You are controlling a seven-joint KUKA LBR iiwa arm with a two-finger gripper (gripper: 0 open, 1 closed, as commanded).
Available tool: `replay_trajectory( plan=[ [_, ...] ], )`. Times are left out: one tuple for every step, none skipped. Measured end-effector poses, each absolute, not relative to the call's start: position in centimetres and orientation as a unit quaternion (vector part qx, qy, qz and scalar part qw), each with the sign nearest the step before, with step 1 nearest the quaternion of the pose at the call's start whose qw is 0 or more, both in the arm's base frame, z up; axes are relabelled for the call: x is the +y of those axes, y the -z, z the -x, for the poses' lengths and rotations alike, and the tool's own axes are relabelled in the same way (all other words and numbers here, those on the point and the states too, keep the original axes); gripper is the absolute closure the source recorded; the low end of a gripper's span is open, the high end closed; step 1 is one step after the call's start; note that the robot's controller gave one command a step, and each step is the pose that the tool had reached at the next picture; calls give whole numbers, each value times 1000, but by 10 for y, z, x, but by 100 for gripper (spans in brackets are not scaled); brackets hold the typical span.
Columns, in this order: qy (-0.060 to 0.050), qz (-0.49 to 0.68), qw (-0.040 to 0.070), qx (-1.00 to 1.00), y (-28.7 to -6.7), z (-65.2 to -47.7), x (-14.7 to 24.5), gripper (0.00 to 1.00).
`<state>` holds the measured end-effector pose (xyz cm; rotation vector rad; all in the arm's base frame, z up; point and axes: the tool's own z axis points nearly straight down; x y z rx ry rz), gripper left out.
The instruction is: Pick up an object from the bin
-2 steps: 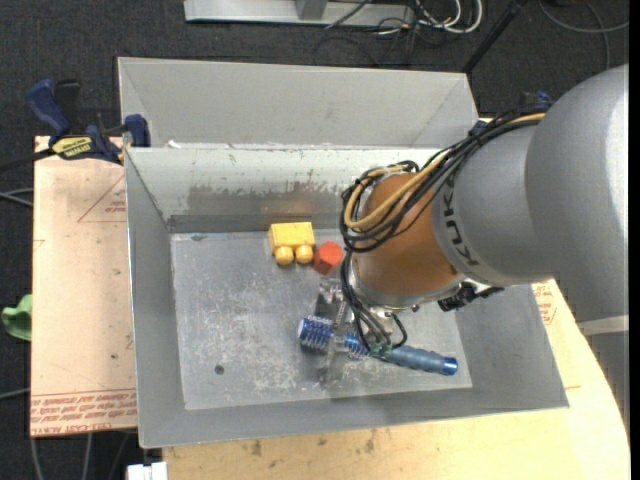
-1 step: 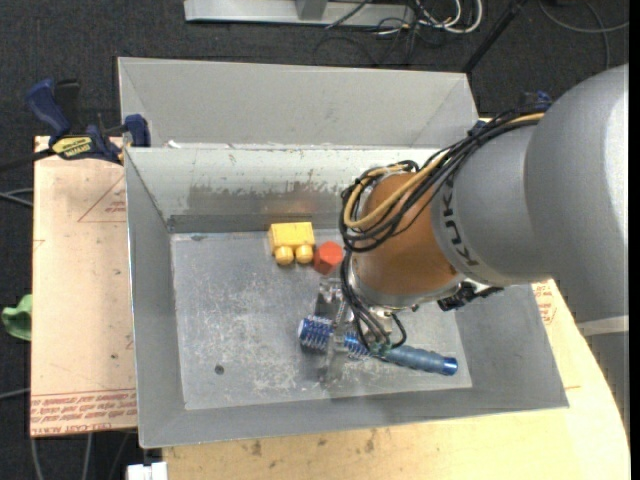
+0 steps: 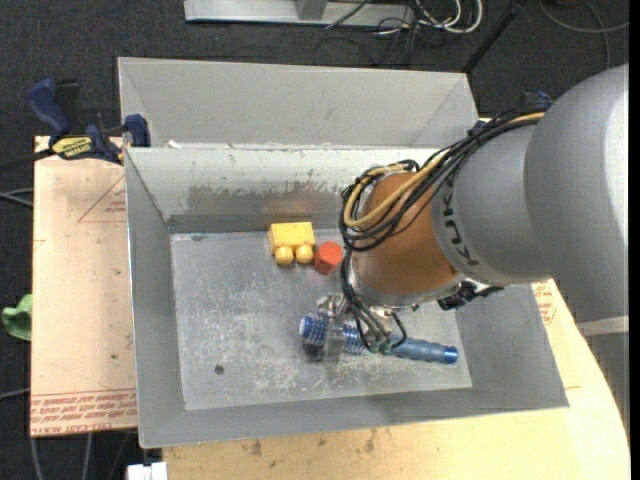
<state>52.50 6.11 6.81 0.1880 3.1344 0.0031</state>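
Observation:
My gripper (image 3: pixel 337 320) is low over the bin floor, right of the middle and towards the front, partly hidden under the arm's orange-brown cover. Directly beneath it lies a long blue thing (image 3: pixel 425 351) with a bristly blue-and-white end (image 3: pixel 317 333) at its left and a smooth blue handle running right. The gripper meets this thing near the bristly end. A yellow block with two round yellow knobs (image 3: pixel 291 240) lies by the back wall. A small orange-red piece (image 3: pixel 327 257) sits just right of it.
The arm with its cover and cables reaches in from the right and hides the bin's right middle. A tiny dark speck (image 3: pixel 219 370) lies on the floor at the front left.

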Motion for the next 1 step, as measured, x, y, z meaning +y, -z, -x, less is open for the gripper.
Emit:
replay_trajectory(
  plan=[
    [-1, -60, 4, 998, -167, -527, 62, 100]
  ],
)
